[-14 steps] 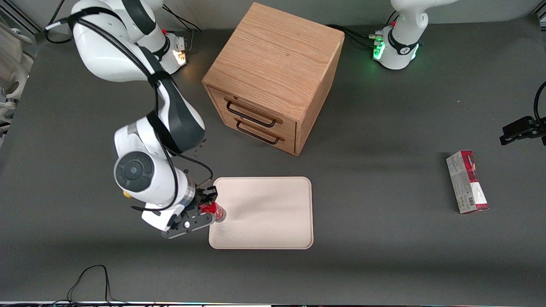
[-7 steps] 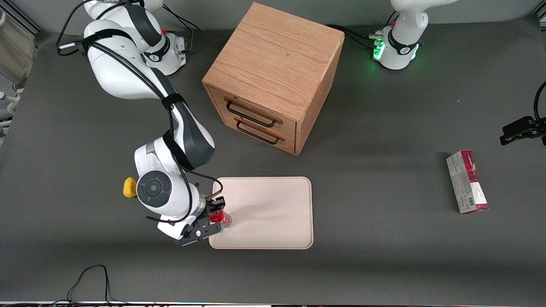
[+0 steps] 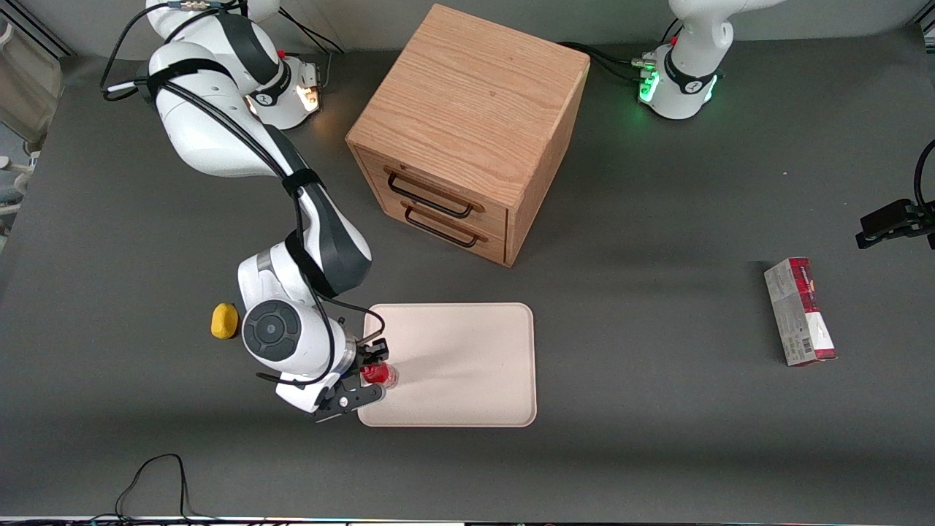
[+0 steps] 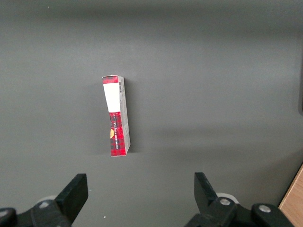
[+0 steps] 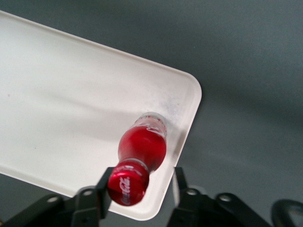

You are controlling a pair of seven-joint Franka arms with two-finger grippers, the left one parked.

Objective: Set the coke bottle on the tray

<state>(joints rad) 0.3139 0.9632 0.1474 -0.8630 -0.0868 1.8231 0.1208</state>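
**Q:** Coke bottle and tray first: where do they sit, and what is around them?

**A:** Start with the largest thing, the wooden drawer cabinet, which stands farther from the front camera than the tray. You see the tray as a pale rectangle lying flat on the dark table. A red-and-grey carton lies well off toward the parked arm's end. A small yellow lump sits beside the working arm's wrist. Last is the coke bottle, over the tray near the edge toward the working arm's end.

**Q:** How is the bottle held, and why there?

**A:** Your gripper hangs above that same tray edge. In the right wrist view the bottle stands roughly upright, its clear base low over the tray by a rounded corner with a faint grey smudge. Its red cap lies between the two fingers. One finger appears to touch the cap; a narrow gap shows at the other, as your gripper is opening to let go. This reads as the set-down step, with the base already inside the rim, so letting go should leave it standing.
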